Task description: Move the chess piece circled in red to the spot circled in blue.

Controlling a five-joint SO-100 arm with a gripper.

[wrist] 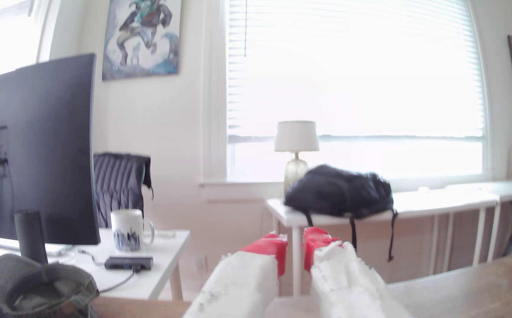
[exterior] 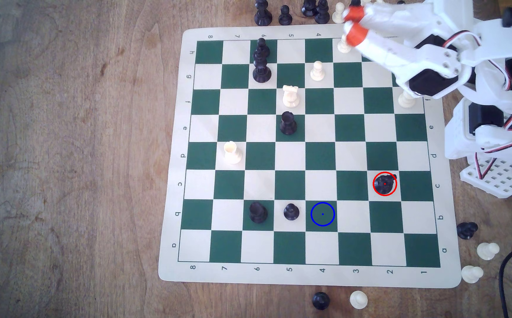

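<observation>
While the arm moves: nothing on the board is being handled, and the task looks unstarted.

Gripper [exterior: 353,24]: raised over the far corner of the chessboard [exterior: 172,214], at the exterior view's upper right. Its two orange-tipped fingers [wrist: 268,247] sit close together with a narrow gap between them and grip nothing.

Wrist camera aim: it looks out level across the room, which suggests the claw is held high and not angled down for a pick.

Chess piece [exterior: 385,183]: a small black knight inside the red circle, standing on a cream square in row c, near the exterior view's right edge of the board.

Spot [exterior: 322,214]: a dark green square in row b, ringed in blue and unoccupied, one row nearer and two columns toward the exterior view's left from the knight.

Neighbour: a black pawn [exterior: 291,211] stands on the square just beside the spot, so the knight likely needs a tidy descent.

Next move, as judged: swing down to the knight and widen the fingers.
</observation>
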